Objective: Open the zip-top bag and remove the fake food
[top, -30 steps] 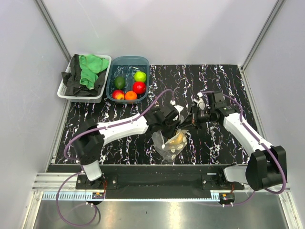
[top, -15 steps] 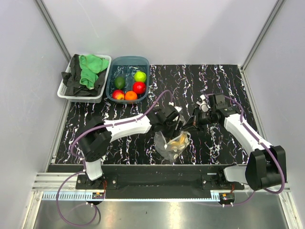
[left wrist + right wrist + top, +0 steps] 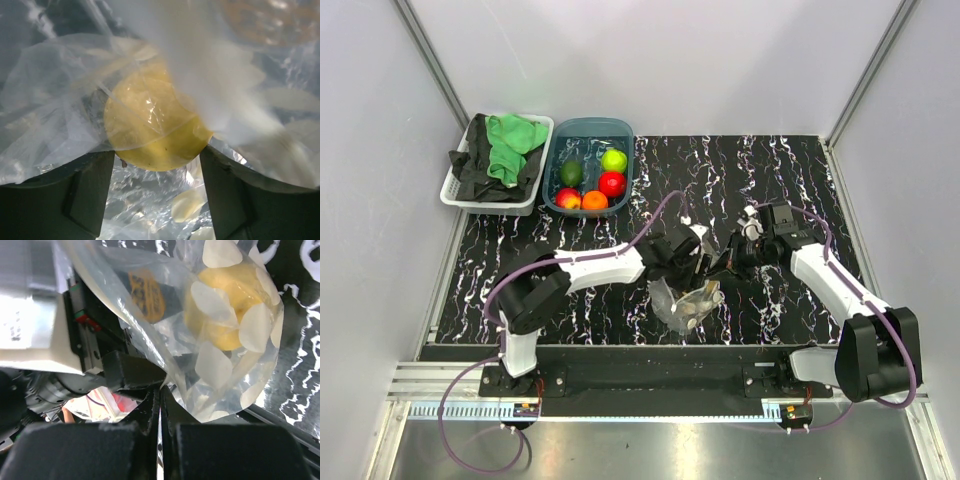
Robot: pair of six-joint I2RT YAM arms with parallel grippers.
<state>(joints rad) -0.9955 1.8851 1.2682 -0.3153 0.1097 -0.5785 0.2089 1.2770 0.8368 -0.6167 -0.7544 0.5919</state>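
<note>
The zip-top bag (image 3: 685, 306) lies crumpled at the near middle of the table, clear with white dots. A yellow fruit (image 3: 155, 131) is inside it and also shows in the right wrist view (image 3: 225, 305). My left gripper (image 3: 697, 280) reaches into the bag's mouth. In its wrist view the left gripper (image 3: 157, 200) is open, with the yellow fruit just ahead between the fingertips (image 3: 90, 192) and plastic draped over it. My right gripper (image 3: 725, 264) is shut on the bag's edge, which shows in its wrist view (image 3: 160, 392).
A teal tub (image 3: 625, 135) at the back left holds lime green (image 3: 614, 159), red (image 3: 612, 183), orange (image 3: 594, 200), dark green (image 3: 571, 172) and peach-red (image 3: 567, 198) fruits. A white basket (image 3: 453, 196) with green and black cloths stands left of it.
My left gripper has moved right and down into the bag. The bag has sagged lower and flatter. My right gripper has dropped a little, still holding the edge.
</note>
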